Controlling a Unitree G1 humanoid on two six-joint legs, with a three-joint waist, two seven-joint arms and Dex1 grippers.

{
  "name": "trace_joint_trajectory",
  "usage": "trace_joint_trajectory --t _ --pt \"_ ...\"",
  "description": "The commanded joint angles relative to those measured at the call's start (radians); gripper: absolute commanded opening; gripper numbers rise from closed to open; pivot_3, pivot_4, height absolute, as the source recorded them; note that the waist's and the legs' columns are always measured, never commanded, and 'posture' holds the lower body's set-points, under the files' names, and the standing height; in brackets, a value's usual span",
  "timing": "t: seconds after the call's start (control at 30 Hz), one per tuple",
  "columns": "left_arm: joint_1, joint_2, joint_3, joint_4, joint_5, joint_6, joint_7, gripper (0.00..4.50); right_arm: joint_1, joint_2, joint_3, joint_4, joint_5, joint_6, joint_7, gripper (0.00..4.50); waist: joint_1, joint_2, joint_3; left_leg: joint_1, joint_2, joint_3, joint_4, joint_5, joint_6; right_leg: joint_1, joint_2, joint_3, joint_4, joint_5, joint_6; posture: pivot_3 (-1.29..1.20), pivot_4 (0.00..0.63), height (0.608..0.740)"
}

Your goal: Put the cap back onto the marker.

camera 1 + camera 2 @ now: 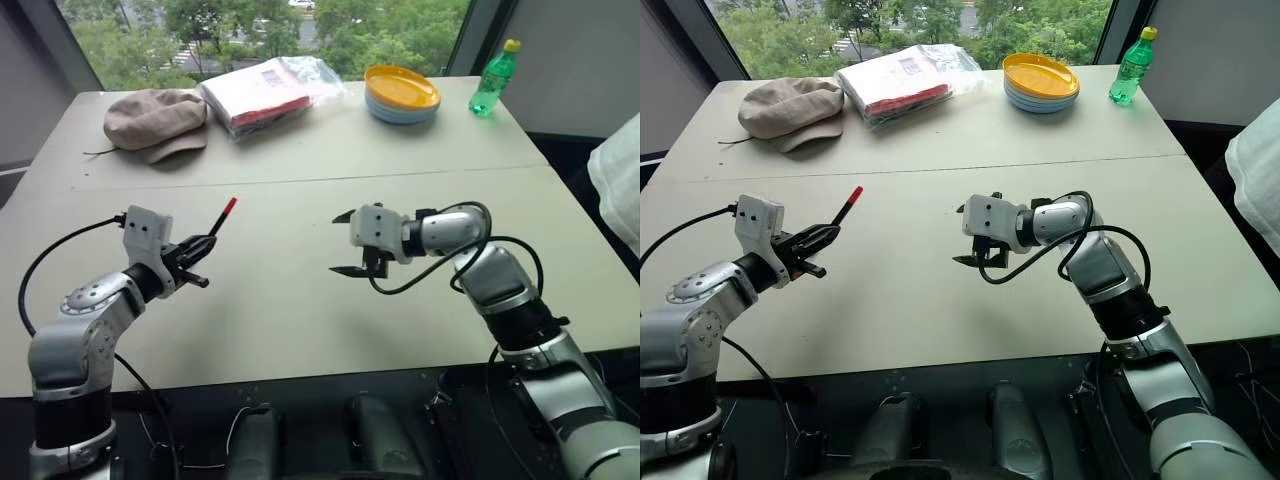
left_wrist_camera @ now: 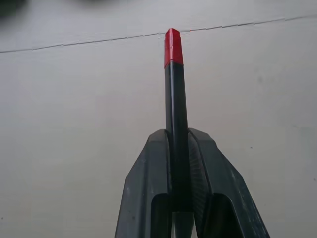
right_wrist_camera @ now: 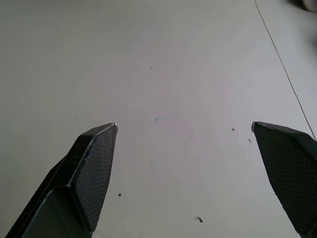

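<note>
My left gripper (image 1: 200, 248) is shut on the marker (image 1: 217, 224), a thin dark pen that points up and away over the table's left part. A short red cap (image 1: 230, 206) sits on the pen's far end. In the left wrist view the dark barrel (image 2: 176, 109) runs up between the two closed fingers (image 2: 148, 173), with the red cap (image 2: 173, 47) at its top. My right gripper (image 1: 338, 243) hovers over the middle of the table, a good way right of the marker. It stands wide open, and the right wrist view shows nothing between its fingers (image 3: 94, 168).
At the table's far side lie a beige hat (image 1: 155, 118), a plastic-wrapped packet (image 1: 265, 92), stacked plates (image 1: 402, 93) and a green bottle (image 1: 495, 78). Something white (image 1: 618, 180) shows at the right edge. A seam (image 1: 300, 182) crosses the table.
</note>
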Motion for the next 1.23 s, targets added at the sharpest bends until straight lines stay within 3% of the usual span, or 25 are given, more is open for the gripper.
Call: trace_joint_trajectory --t 0.03,0.17,0.43,0.57,0.73,0.93,1.23 --pt "0.020 -0.045 0.079 -0.108 -0.020 0.120 0.135 0.00 -0.016 0.022 -0.060 -0.077 0.084 0.078 -0.020 4.47 0.001 0.000 0.000 0.000 0.000 0.000 0.000 0.000 0.000 0.000 0.000 0.000 0.000 0.000 0.000 0.00 0.150 0.740" --pt "0.049 -0.098 0.099 -0.144 -0.021 0.178 0.214 0.00 -0.032 0.033 -0.095 -0.118 0.158 0.168 -0.028 4.47 0.008 0.000 0.000 0.000 -0.001 0.000 0.000 0.000 0.000 0.001 -0.001 0.000 0.000 0.000 0.000 0.00 0.150 0.740" --pt "0.058 -0.117 0.101 -0.159 -0.018 0.206 0.287 0.00 -0.038 0.010 -0.103 -0.149 0.225 0.215 -0.035 4.47 0.007 -0.001 0.000 0.000 -0.001 0.000 0.000 0.000 0.000 0.001 -0.001 0.000 0.000 0.000 0.000 0.00 0.150 0.740" --pt "0.061 -0.111 0.087 -0.167 -0.023 0.201 0.285 1.78 -0.039 0.002 -0.099 -0.141 0.230 0.208 -0.044 4.50 0.007 -0.001 0.000 0.000 -0.001 0.000 0.000 0.000 0.000 0.001 -0.001 0.000 -0.001 0.000 0.000 0.00 0.150 0.740" --pt "0.061 -0.117 0.074 -0.227 -0.034 0.189 0.287 4.37 -0.042 -0.003 -0.092 -0.132 0.234 0.199 -0.049 4.50 0.007 -0.001 0.000 0.000 -0.001 0.000 0.000 0.000 0.000 0.001 -0.001 0.000 -0.001 0.000 0.000 0.00 0.150 0.740" --pt "0.076 -0.201 0.094 -0.431 -0.061 0.236 0.365 4.48 -0.053 -0.026 -0.091 -0.121 0.263 0.184 -0.001 4.50 0.007 -0.001 0.000 0.000 -0.001 0.001 0.000 0.000 0.000 0.001 -0.001 0.000 -0.002 0.000 0.000 0.00 0.150 0.740" --pt "0.129 -0.239 0.124 -0.663 -0.128 0.343 0.454 4.48 -0.109 -0.023 -0.096 -0.025 0.283 0.129 0.045 4.50 0.002 -0.001 0.000 0.000 -0.001 0.000 0.000 0.000 0.000 0.001 0.000 0.000 -0.001 0.000 0.000 0.00 0.150 0.740"
